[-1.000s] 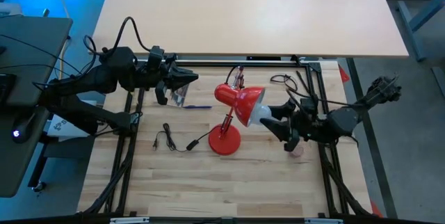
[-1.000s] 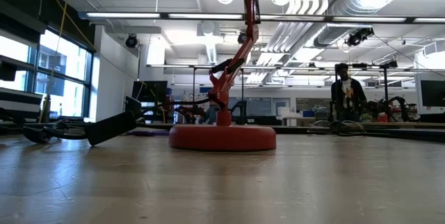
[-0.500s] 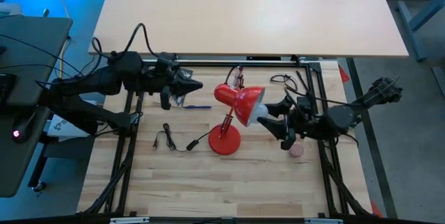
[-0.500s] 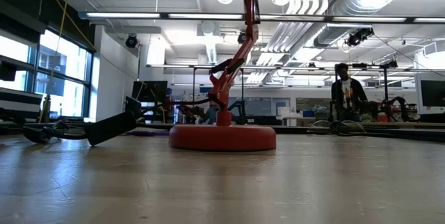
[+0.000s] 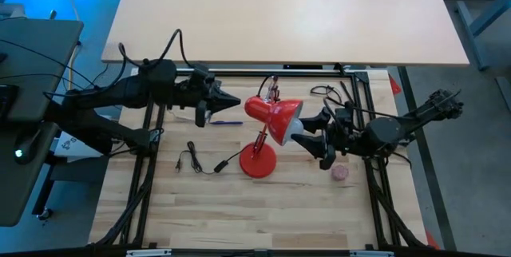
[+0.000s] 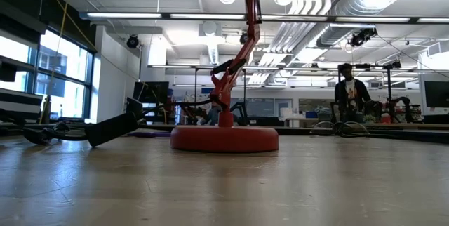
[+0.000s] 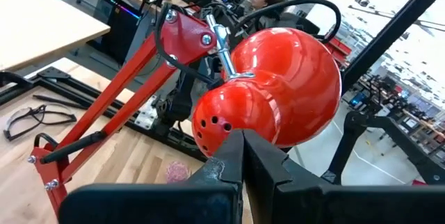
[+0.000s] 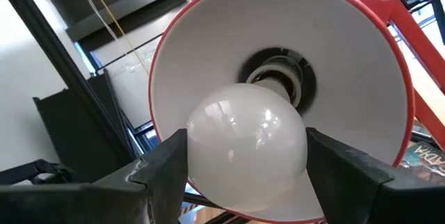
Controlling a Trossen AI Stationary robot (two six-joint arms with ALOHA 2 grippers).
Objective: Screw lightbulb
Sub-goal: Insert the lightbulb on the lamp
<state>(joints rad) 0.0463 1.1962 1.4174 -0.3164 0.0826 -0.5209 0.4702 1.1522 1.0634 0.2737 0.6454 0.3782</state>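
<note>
The red desk lamp stands on its round base mid-table, its shade tilted and opening toward the table's right. The white lightbulb is at the shade's mouth, in front of the socket, with my right gripper shut on it. My left gripper is shut and empty. It points level at the shade's rounded rear, and the high view shows a small gap between them. My right gripper pinches the bulb's round glass end between its two fingers, one on each side. It comes in about level from the table's right. The bulb is lifted clear of the table, its far end pointing into the shade toward the socket.
A small pink ball lies on the table under my right arm. A black cord with a plug lies left of the lamp base, and a blue pen near my left gripper. A person stands far off in the room.
My left gripper has moved toward the table's right, closer to the shade's rear, staying shut. My right gripper has carried the bulb toward the table's left, nearer the shade's mouth, and the pink ball now shows beside the arm.
</note>
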